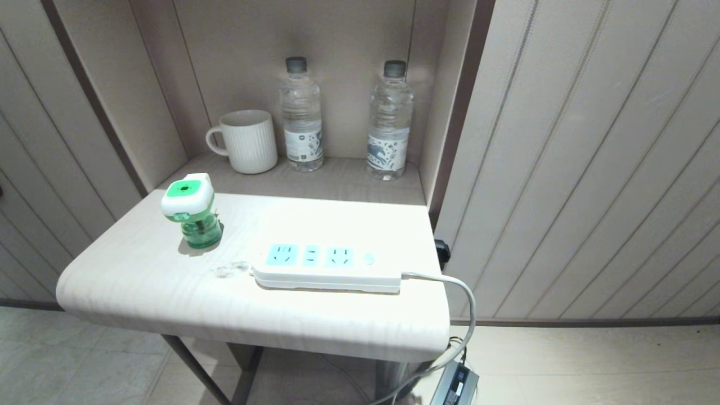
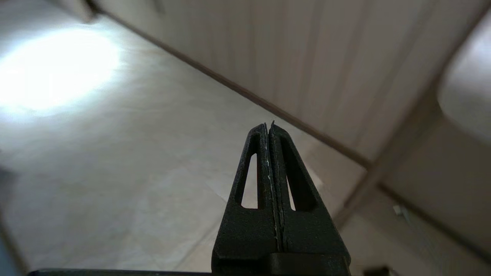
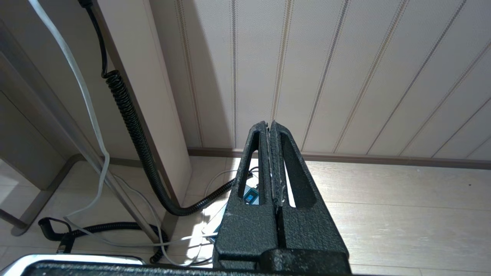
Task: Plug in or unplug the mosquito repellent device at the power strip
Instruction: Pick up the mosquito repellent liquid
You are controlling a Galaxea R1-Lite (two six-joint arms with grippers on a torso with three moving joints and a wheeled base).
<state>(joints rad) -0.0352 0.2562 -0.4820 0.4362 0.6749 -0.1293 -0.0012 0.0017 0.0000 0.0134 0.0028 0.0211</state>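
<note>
The mosquito repellent device [image 1: 191,211], a small green bottle under a white-and-green head, stands upright on the pale table [image 1: 169,292], apart from the power strip and to its left. The white power strip [image 1: 326,265] lies flat near the table's front, its light blue sockets bare and its cable [image 1: 467,298] running off the right edge. Neither arm shows in the head view. My left gripper [image 2: 269,124] is shut and empty, low down over pale floor beside a wall. My right gripper [image 3: 268,123] is shut and empty too, low near the floor by the panelled wall.
A white ribbed mug [image 1: 247,140] and two clear water bottles [image 1: 302,115] [image 1: 389,121] stand in the alcove behind the table. Cables and a coiled black hose [image 3: 134,126] lie on the floor under the table's right side, with a small box [image 1: 455,385] there.
</note>
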